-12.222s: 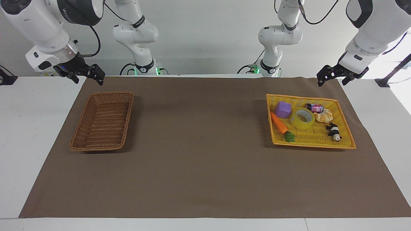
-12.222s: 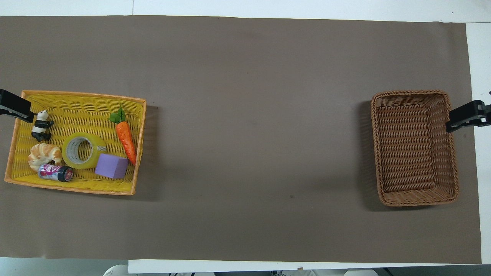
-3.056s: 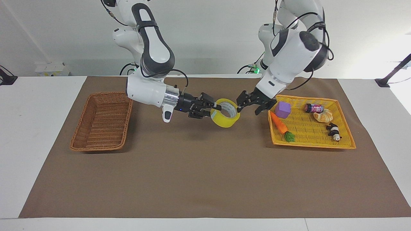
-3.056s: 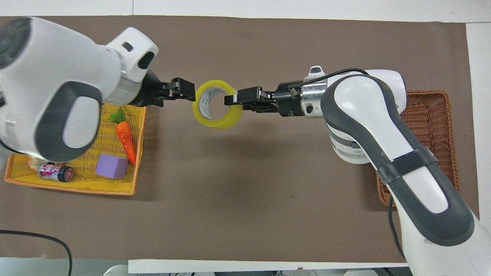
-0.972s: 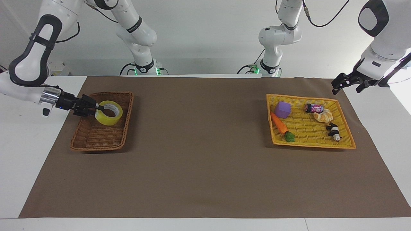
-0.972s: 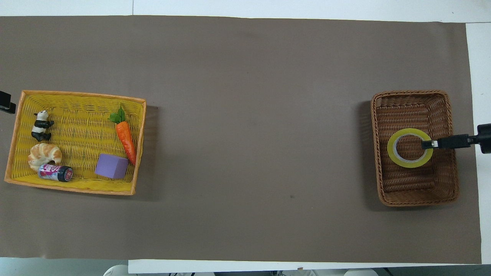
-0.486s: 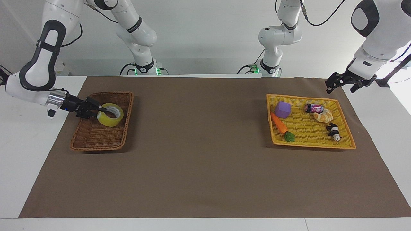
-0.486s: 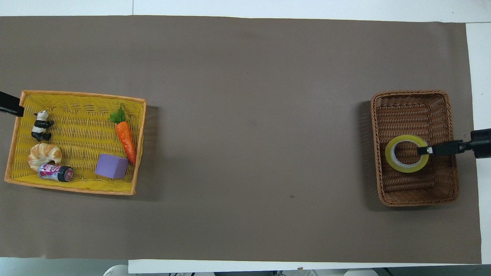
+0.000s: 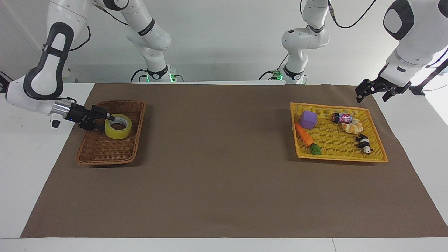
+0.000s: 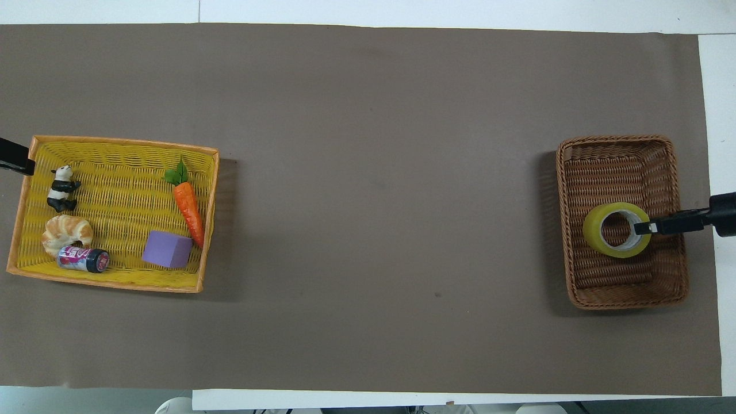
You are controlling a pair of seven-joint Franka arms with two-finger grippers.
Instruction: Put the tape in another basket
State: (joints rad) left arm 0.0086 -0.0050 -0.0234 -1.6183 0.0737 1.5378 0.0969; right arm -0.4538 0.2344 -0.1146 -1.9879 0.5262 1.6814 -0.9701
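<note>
The tape [image 9: 118,126], a yellow roll with a pale core, lies flat on the floor of the brown wicker basket [image 9: 104,161] at the right arm's end of the table. In the overhead view the tape [image 10: 618,230] sits in the middle of the basket [image 10: 627,303]. My right gripper [image 9: 106,118] reaches in over the basket's side, and its tip [image 10: 647,227] is at the roll's upper rim. It no longer grips the rim. My left gripper [image 9: 372,92] hangs open and holds nothing, over the mat's corner beside the yellow tray, waiting.
The yellow woven tray [image 9: 341,158] at the left arm's end holds a purple cube [image 9: 308,119], a carrot [image 9: 303,134], a small can [image 9: 342,118], a croissant [image 9: 352,126] and a panda figure [image 9: 364,143]. Brown mat [image 9: 217,157] lies between tray and basket.
The tape has gone from the yellow tray to lying flat on the basket floor. The right gripper has come down and further in over the basket. The left arm has barely moved.
</note>
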